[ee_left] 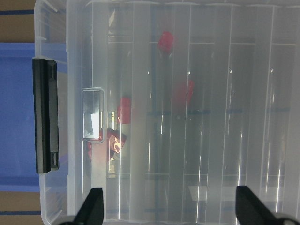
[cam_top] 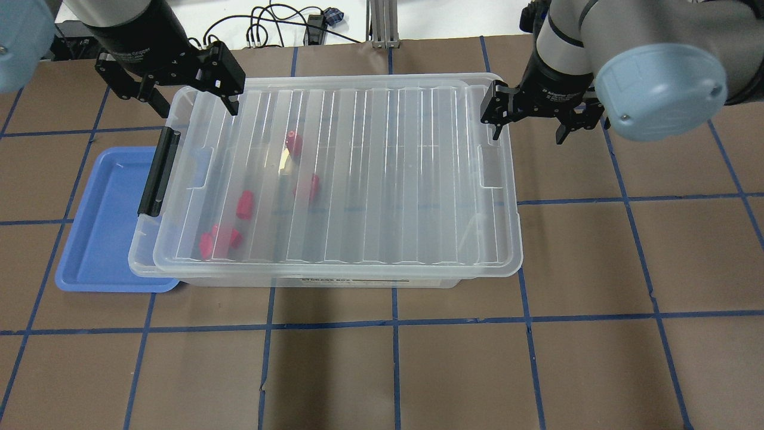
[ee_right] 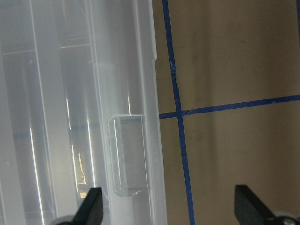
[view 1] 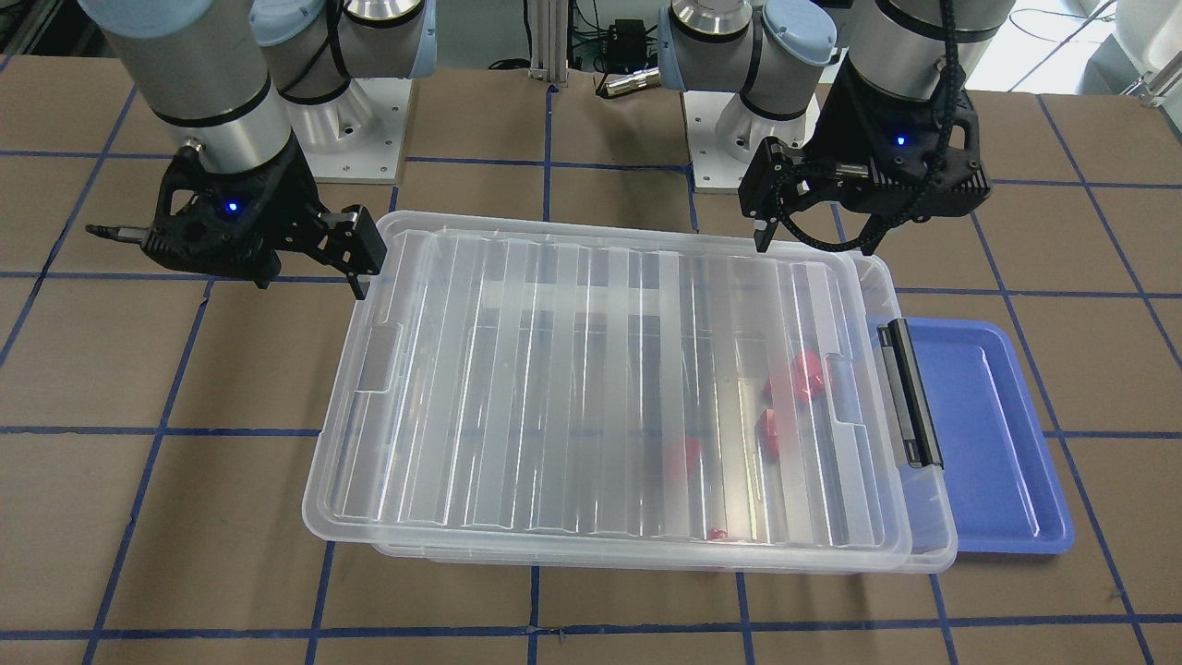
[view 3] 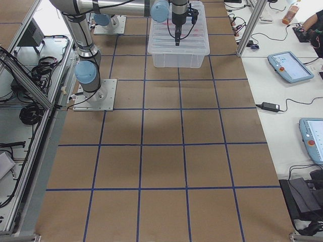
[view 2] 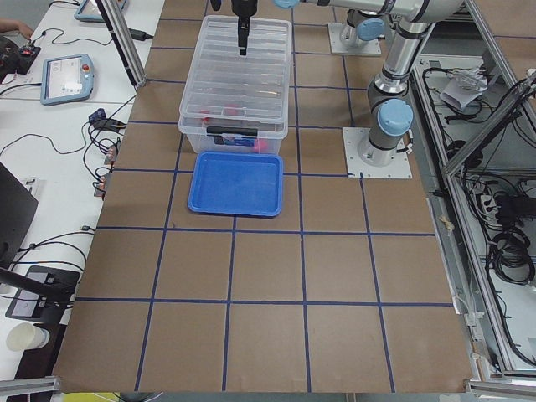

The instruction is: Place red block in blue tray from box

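A clear plastic box [cam_top: 418,272] stands with its clear lid [cam_top: 382,179] on it, the lid sitting slightly askew. Several red blocks [cam_top: 244,205] lie inside near the robot's left end, seen through the lid [view 1: 802,377] [ee_left: 123,110]. The blue tray [cam_top: 101,227] lies beside that end, partly under the box, and has nothing in it [view 1: 997,443]. My left gripper [cam_top: 194,104] is open and empty above the lid's left part [ee_left: 171,211]. My right gripper [cam_top: 528,128] is open and empty over the lid's right edge [ee_right: 169,211].
A black latch handle [cam_top: 158,173] sits on the box's left end, next to the tray [ee_left: 45,115]. The lid has a moulded grip recess [ee_right: 129,154] at its right end. Brown table with blue tape lines [cam_top: 525,316] lies all around. Both arm bases [view 1: 351,129] stand behind the box.
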Tool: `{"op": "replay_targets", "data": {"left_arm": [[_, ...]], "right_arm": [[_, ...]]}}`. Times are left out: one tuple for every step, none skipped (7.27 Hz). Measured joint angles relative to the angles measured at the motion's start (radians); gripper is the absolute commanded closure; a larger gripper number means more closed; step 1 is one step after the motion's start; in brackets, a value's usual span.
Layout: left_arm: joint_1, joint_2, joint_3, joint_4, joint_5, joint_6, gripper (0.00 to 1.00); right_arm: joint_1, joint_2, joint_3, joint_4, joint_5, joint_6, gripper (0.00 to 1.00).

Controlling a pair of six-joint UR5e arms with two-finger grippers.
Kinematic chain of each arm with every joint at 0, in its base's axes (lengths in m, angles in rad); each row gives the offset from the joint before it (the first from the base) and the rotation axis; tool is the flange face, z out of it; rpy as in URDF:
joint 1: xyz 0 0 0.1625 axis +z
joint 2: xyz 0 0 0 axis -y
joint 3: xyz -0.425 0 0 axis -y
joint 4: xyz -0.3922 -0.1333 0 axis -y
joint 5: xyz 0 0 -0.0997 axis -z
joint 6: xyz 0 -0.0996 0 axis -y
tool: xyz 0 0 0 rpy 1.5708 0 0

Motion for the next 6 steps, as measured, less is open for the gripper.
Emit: {"op": "replay_targets", "data": {"left_arm": [[0.001,0.002,-0.002,-0.001,-0.002,0.001,0.00],[0.002,0.004,-0.004,-0.001,-0.002,0.002,0.00],[0.002,0.005,-0.005,-0.001,-0.002,0.002,0.00],[0.003,0.005,-0.005,-0.001,-0.005,0.002,0.00],[0.004,0.006,-0.005,-0.001,-0.004,0.002,0.00],[0.005,0.005,-0.002,-0.001,-0.002,0.003,0.00]], "right_arm": [[0.000,0.025,0.027,-0.039,-0.001,-0.007,0.00],[0.000,0.053,0.047,-0.068,-0.002,-0.024,0.00],[-0.001,0.075,0.060,-0.090,-0.003,-0.044,0.00],[-0.002,0.087,0.066,-0.103,-0.004,-0.054,0.00],[-0.005,0.093,0.069,-0.108,-0.006,-0.063,0.00],[-0.009,0.095,0.071,-0.111,-0.022,-0.071,0.00]]}}
